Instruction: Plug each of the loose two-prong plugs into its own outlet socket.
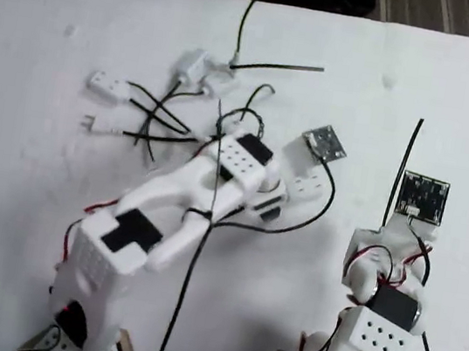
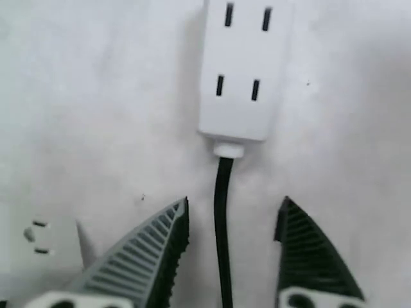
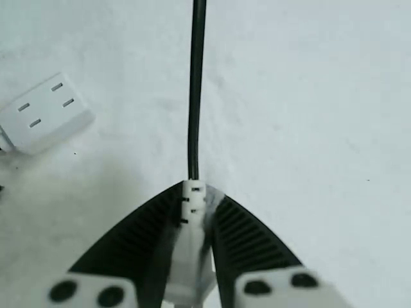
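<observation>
Two-prong plugs, white with black cords: two certain, one probable, on a white table (image 1: 19, 196).

- Small socket block (image 1: 109, 84): one, far left, lying alone.
- Plug one (image 1: 92, 123): loose, just beside that block on the near side. Its prongs are bare and its cord runs right into a tangle of black cords (image 1: 159, 116).
- Plug two (image 1: 193, 65): loose white body, tilted, beyond the tangle. Its prongs cannot be made out.
- Left gripper (image 2: 234, 202): fingers spread wide, holding nothing, straddling the outlet cord (image 2: 223, 244).
- Outlet block (image 1: 308, 185): one, mid-table, two pairs of slots showing, all unfilled.
- Right gripper (image 3: 196, 192): pinching plug three (image 3: 192, 215), well right of the outlet block. Its cord leads straight away, and the small marks on its body are too fine to read.
</observation>
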Controlling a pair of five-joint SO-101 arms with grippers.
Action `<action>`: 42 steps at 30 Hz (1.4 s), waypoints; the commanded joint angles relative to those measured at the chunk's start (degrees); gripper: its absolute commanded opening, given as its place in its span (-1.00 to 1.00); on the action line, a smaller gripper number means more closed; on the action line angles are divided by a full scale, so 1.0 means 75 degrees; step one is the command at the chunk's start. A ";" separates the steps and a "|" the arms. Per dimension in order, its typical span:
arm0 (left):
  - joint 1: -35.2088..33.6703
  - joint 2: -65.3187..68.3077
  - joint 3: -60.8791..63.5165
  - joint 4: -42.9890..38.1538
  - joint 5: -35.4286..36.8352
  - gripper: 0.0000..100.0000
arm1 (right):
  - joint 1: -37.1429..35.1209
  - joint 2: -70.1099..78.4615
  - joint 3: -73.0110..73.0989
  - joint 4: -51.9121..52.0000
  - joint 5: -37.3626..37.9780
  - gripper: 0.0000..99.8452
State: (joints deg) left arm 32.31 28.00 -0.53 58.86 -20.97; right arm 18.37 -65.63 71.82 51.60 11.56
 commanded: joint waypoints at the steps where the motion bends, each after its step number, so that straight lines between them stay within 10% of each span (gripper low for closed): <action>1: 0.0029 0.0311 -0.0914 0.0563 -0.0070 -0.82 | 0.0100 -0.0123 -0.0035 -0.0111 -0.0047 -0.97; 16: -0.0358 -0.1178 -0.0012 0.2743 -0.0094 -0.96 | 0.0111 -0.0100 -0.0023 -0.0100 -0.0047 -0.97; 28: -0.0627 -0.5492 0.5275 0.0656 -0.0891 -0.93 | 0.0064 -0.0135 0.0047 -0.0100 -0.0047 -0.97; 33: -0.0627 -0.5492 0.4759 0.0445 -0.0434 -0.51 | 0.0088 -0.0135 0.0047 -0.0100 -0.0047 -0.97; 42: -0.0545 -0.2784 0.2309 -0.0328 0.0094 -0.53 | 0.0088 -0.0135 0.0047 -0.0100 -0.0047 -0.97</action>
State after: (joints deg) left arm 28.00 -1.80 26.29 57.80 -21.05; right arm 18.37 -65.63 72.62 51.60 11.56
